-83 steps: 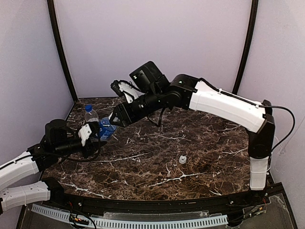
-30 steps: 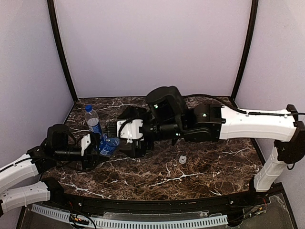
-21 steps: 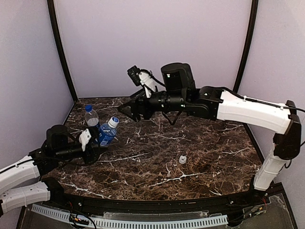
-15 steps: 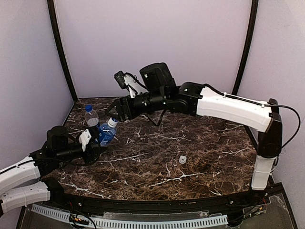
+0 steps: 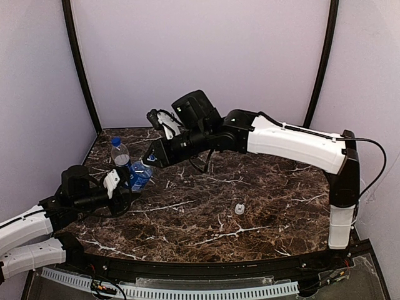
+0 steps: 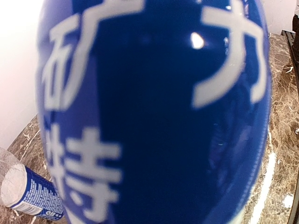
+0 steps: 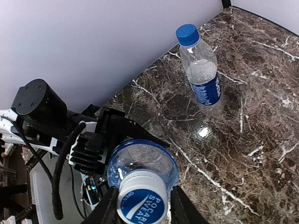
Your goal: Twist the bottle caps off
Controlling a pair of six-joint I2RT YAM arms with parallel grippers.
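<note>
Can't see past blue label (image 6: 154,116) in left wrist view. Clamped on tilted bottle (image 5: 139,175) with left gripper (image 5: 123,180), back-left of table (image 5: 281,200). Flanking its cap (image 7: 142,200) with right gripper (image 5: 149,160); fingertips cut off, can't tell if pinched. Narrowed around cap since 0.5 s ago; previously open wider.

I'm looking at a dark brown marble tabletop (image 5: 281,200) veined in white, pale lilac walls (image 5: 250,50) on three sides, black poles (image 5: 79,62) in the back corners, and a white slotted strip (image 5: 187,291) along the near edge.
</note>
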